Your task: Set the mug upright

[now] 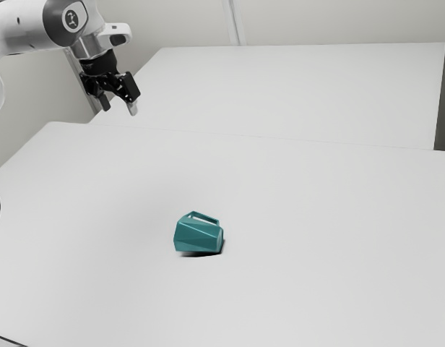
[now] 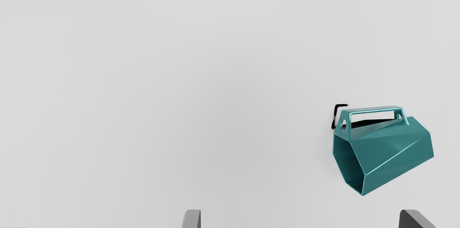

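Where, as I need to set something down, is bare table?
Bare table runs from the mug to the exterior view's right edge, and beyond it to the far edge. Only the mug's spot is taken; the gripper hangs higher.

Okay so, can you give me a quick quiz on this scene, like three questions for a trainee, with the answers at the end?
1. True or false: the mug is standing upright on its base.
2. The claw is: (a) shut on the mug, (b) open, (c) shut on nothing.
3. Fill in the blank: in the exterior view, the part along the mug's upper side is its ____.

Key: 1. False. 2. b. 3. Handle.
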